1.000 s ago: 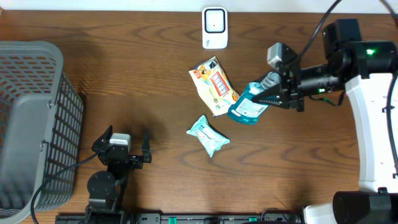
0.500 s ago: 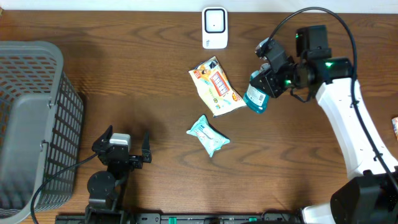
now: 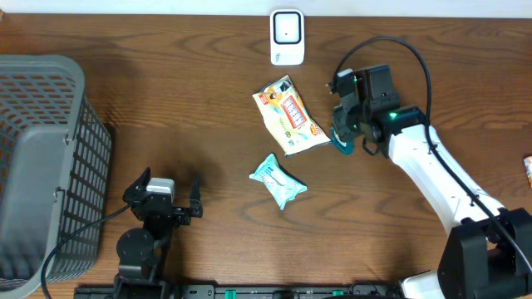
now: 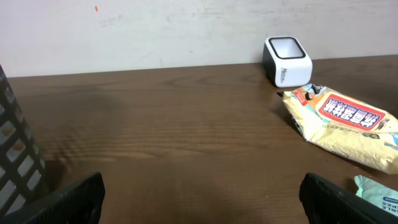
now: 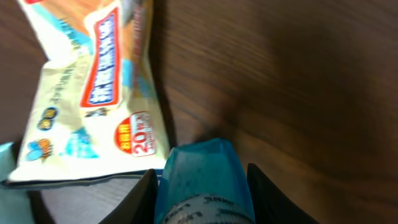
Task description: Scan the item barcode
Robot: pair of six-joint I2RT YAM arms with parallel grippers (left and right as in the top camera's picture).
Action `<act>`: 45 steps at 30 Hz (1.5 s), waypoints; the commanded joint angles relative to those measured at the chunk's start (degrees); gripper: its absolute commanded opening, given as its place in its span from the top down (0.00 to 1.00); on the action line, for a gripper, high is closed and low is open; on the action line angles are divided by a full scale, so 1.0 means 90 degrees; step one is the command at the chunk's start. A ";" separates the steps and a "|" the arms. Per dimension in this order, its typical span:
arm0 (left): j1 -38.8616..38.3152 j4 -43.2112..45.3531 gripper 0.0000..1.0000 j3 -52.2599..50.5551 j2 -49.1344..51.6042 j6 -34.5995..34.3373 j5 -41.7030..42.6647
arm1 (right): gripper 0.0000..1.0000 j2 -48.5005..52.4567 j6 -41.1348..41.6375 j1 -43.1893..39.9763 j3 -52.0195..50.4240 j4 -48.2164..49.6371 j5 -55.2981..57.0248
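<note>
Right jaws clamp the teal pouch (image 5: pixel 202 180), just beside the yellow packet (image 3: pixel 288 116) edge; left jaws spread wide. You've open table (image 3: pixel 332 50) up to the scanner (image 3: pixel 287 37).

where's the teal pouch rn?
Overhead view, right of centre: the teal pouch is gripped in the right claw, just off the right edge of the yellow snack bag, below-right of the white scanner.

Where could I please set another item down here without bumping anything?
Bare wood stretches between the grey basket and the yellow snack bag, beyond the open left gripper. A smaller free patch lies right of the teal packet, toward the near edge. It is crowded around the snack bag, where the right gripper holds a teal pouch below the scanner.
</note>
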 commanded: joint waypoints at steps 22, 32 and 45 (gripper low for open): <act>0.0017 -0.0211 0.00 -0.0100 -0.0022 -0.0010 0.0087 | 0.25 -0.0114 0.0486 0.0036 0.0121 0.0211 0.0279; 0.0017 -0.0211 0.00 -0.0100 -0.0022 -0.0010 0.0087 | 0.01 -0.0425 0.2404 0.0039 0.1418 -0.1613 0.0855; 0.0017 -0.0209 0.00 -0.0100 -0.0022 -0.0010 0.0087 | 0.01 0.1583 0.3070 0.0170 0.2975 -0.3609 0.0612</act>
